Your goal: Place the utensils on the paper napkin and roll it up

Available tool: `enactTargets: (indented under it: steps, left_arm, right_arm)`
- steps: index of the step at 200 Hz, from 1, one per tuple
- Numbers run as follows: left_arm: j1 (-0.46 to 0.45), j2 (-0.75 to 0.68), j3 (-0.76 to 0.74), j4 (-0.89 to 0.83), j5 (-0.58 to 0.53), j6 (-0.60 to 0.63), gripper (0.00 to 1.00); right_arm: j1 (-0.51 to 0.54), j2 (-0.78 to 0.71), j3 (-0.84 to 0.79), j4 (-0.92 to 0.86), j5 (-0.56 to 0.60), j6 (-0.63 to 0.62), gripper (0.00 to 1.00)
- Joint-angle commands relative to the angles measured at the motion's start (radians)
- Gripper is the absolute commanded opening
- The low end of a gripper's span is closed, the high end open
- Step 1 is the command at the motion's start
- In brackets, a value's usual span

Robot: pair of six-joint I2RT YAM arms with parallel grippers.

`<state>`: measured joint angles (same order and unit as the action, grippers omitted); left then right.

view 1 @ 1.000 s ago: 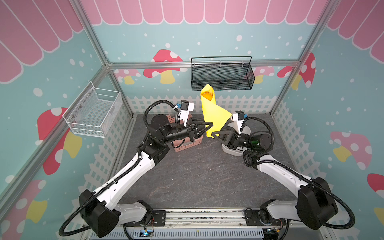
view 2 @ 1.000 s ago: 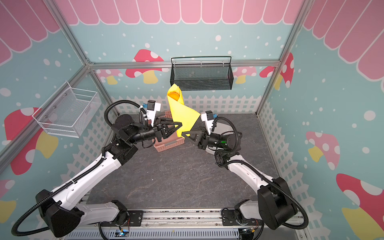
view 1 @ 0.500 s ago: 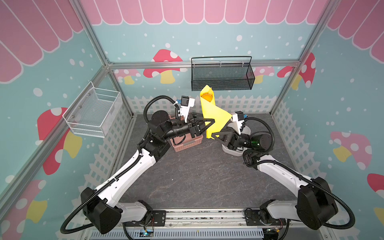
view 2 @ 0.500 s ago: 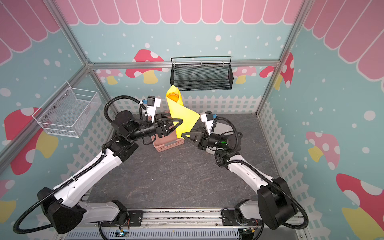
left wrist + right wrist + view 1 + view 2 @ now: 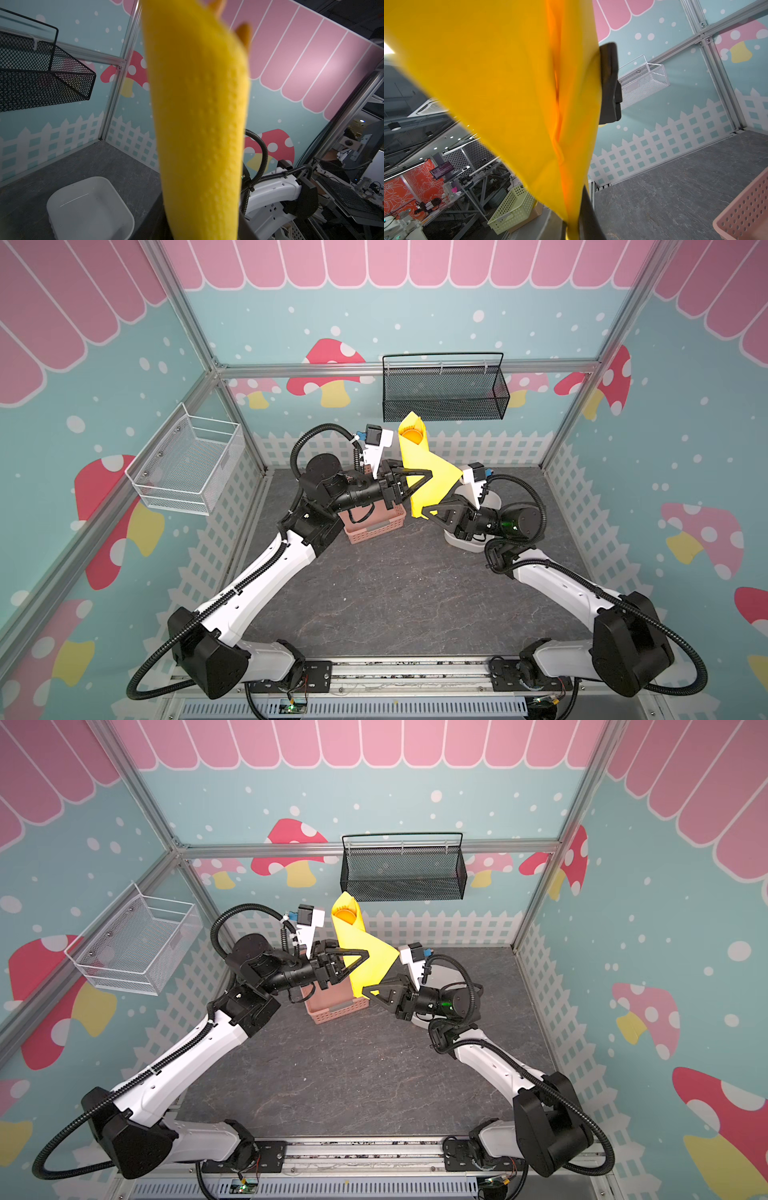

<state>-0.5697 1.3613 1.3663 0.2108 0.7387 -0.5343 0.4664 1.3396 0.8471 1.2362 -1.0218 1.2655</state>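
Basket of white wire (image 5: pixel 189 466) hangs on the left wall, with nothing showing inside it. From that side the left arm reaches in toward the middle, and the left gripper (image 5: pixel 429 476) sits against the mid-length of the paper napkin (image 5: pixel 440 487). One black finger lies across the near face of the yellow paper. The other finger is hidden behind the paper, so I cannot tell whether the jaws are clamping the roll or only straddling it. Under that gripper the pink basket (image 5: pixel 374 522) stands on the dark tabletop (image 5: pixel 395 593).

The napkin is up in the air between the two arms, well clear of the table. It is wound into a loose, slanting tube with one corner flaring out to the right. The open upper end points toward the back wall, and in both top views it shows just beneath the black mesh basket (image 5: pixel 444 391). The utensils are inside the roll: a round orange spoon bowl (image 5: pixel 412 434) sits in the open mouth, orange tips (image 5: pixel 243 33) poke past the top edge in the left wrist view, and an orange streak (image 5: pixel 556 83) glows through the paper in the right wrist view.

Further right, the right gripper (image 5: pixel 424 514) pinches the tube's lower end, its dark fingers (image 5: pixel 588 216) pressed together on the paper. Behind it the white tub (image 5: pixel 89 205) rests on the table.
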Motion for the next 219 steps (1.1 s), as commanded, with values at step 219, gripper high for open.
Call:
enactTargets:
  steps: [219]
  left_arm:
    - [0.023,0.015,0.048,0.021,-0.042,-0.016,0.18]
  right_arm:
    - [0.009,0.013,0.01,0.023,-0.015,0.004,0.0]
